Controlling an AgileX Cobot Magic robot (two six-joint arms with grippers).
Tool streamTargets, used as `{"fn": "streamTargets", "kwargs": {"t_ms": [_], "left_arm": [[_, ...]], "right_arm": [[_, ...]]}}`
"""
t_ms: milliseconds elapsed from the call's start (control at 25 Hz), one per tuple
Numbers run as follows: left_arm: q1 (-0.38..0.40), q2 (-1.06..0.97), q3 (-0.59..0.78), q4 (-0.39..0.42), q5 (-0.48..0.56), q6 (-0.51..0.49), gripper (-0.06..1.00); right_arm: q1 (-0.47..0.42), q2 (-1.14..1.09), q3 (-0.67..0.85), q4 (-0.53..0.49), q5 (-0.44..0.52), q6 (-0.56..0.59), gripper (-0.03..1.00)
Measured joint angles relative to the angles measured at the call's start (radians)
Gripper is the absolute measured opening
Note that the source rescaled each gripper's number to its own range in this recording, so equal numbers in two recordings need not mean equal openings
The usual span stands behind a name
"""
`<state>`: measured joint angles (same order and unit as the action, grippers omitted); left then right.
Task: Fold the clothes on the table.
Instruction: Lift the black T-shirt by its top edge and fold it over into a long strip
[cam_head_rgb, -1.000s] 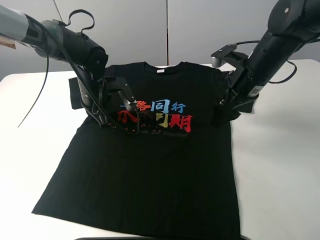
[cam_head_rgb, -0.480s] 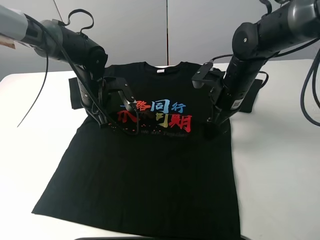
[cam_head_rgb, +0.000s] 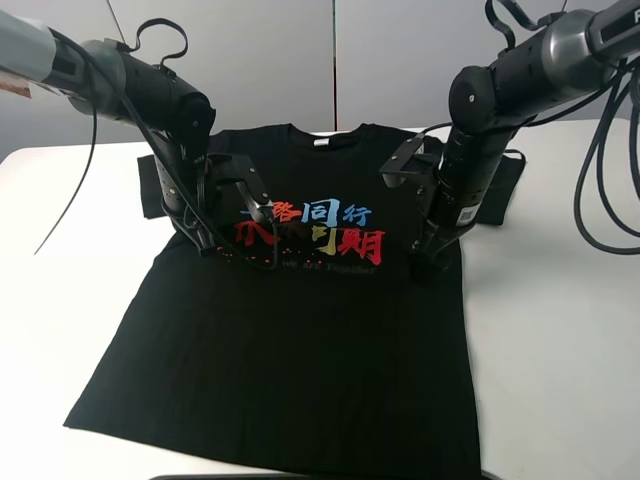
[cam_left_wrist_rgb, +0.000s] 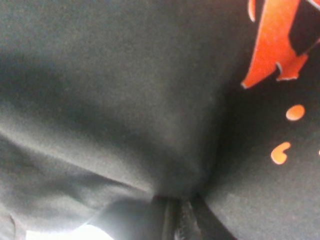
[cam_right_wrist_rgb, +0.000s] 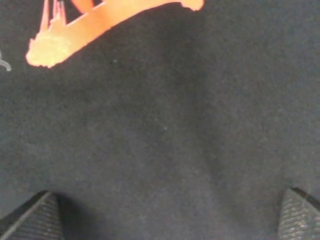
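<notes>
Inward from the sleeve, the right gripper (cam_head_rgb: 428, 262) has swung onto the T-shirt (cam_head_rgb: 300, 340), jaws wide open on the chest. The left gripper (cam_head_rgb: 258, 215) is closed, seemingly pinching cloth beside the print (cam_head_rgb: 320, 228). Flat on the table (cam_head_rgb: 560, 330), the T-shirt shows no fold yet, so all folding remains.

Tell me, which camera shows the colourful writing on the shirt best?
The exterior high view: the printed characters show nearly whole on the T-shirt; the left gripper covers one edge. Both wrist views catch only orange-red fragments.
</notes>
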<state>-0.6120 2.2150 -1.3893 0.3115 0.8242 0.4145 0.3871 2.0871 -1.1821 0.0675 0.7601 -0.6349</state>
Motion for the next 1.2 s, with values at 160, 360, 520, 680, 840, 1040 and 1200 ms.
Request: {"fn": "streamTargets", "kwargs": {"t_ms": [160,360,520,680,840,1040,1200], "left_arm": [[0.0,0.0,0.0,0.0,0.0,0.002,0.0],[0.0,0.0,0.0,0.0,0.0,0.002,0.0],[0.0,0.0,0.0,0.0,0.0,0.002,0.0],[0.0,-0.002,0.0,0.0,0.0,0.002,0.0],[0.0,-0.021,0.004,-0.029,-0.028,-0.015,0.0],[0.0,-0.072,0.02,-0.084,-0.124,-0.024,0.0],[0.0,-0.161,0.02,-0.084,-0.213,-0.044,0.0]], "right_arm": [[0.0,0.002,0.0,-0.043,-0.005,0.011,0.63],[0.0,0.005,0.0,-0.057,-0.005,0.027,0.2],[0.0,0.005,0.0,-0.068,-0.007,0.083,0.01],[0.002,0.005,0.0,-0.119,-0.033,0.197,0.01],[0.002,-0.01,0.0,-0.251,-0.073,0.338,0.0],[0.002,-0.066,0.0,-0.436,-0.084,0.501,0.0],[0.002,-0.123,0.0,-0.561,-0.109,0.649,0.0]]}}
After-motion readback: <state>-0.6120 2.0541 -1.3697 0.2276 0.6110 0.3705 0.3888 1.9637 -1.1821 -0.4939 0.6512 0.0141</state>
